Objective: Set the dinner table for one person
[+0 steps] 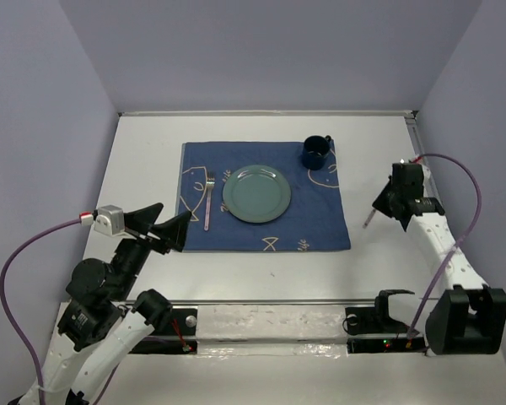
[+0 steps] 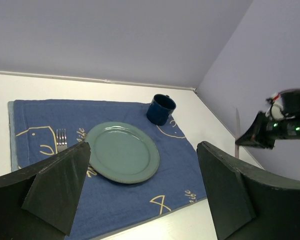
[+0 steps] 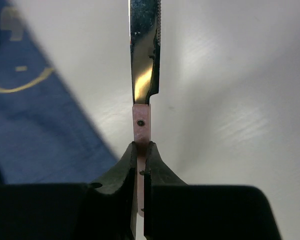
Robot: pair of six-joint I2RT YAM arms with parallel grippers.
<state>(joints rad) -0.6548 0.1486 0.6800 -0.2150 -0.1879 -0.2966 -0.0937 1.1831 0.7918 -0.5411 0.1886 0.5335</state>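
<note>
Right wrist view: the right gripper (image 3: 141, 150) is pinched tight on the pinkish riveted handle of a table knife (image 3: 145, 60). The knife's long axis runs straight out from the fingertips, and its shiny steel blade is seen broad side on with fine serrations down one side. Beyond the blade lies the dinner table (image 1: 270, 270), a large matte white rectangular tabletop reaching back to the grey walls.

From the top external camera the knife slants toward the near left. It sits over bare table just right of the dark blue rectangular cloth with white line drawings (image 1: 320, 219). I cannot tell whether its tip touches the surface.

The left gripper (image 1: 175, 213) hovers at the cloth's near-left corner, jaws spread wide and holding nothing. On the cloth a silver metal fork (image 1: 208, 202) lies left of a round grey-green plate (image 1: 255, 193), tines pointing away. A dark blue mug (image 1: 315, 152) stands at the far right corner.
</note>
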